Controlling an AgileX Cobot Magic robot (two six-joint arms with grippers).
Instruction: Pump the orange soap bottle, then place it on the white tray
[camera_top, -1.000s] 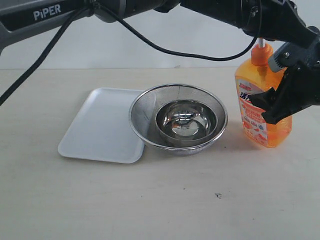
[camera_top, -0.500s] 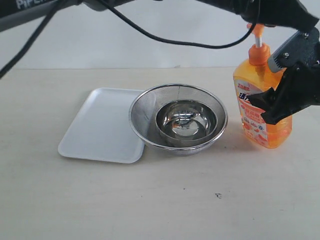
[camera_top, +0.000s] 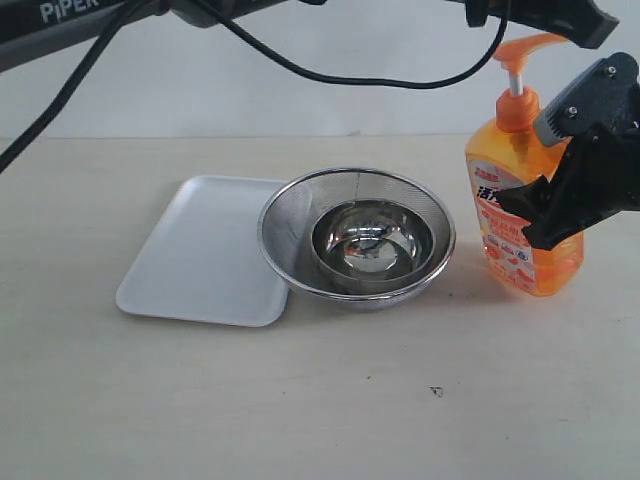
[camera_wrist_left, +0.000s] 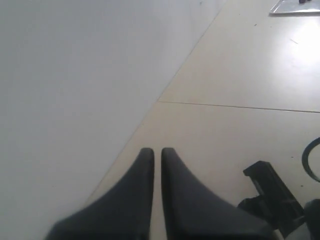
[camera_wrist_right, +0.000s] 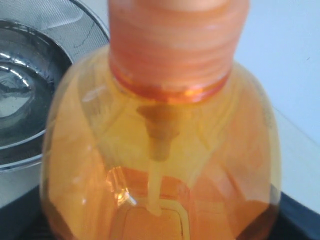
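**A:** Up pops the pump head (camera_top: 525, 45)! Its white stem (camera_top: 516, 75) is showing again, and the left gripper (camera_wrist_left: 157, 152) has lifted clear.

**B:** So the pumping looks done?

**A:** I'd say so. The carry is still to come. Nearest us, toward the table's (camera_top: 400, 400) left edge, the tray (camera_top: 190, 260) lies bare. A strainer (camera_top: 285, 225) overlaps its right rim, with a bowl (camera_top: 372, 240) inside.

**B:** And the bottle (camera_top: 505, 250)?

**A:** Upright near the right edge, apparently on the table, with the strainer between it and the tray. The right gripper (camera_top: 530, 212) clamps its body, jaws wide around it. It's translucent orange with a white label, and the dip tube shows through.

**B:** Left gripper?

**A:** Up behind, fingers nearly together, holding nothing.
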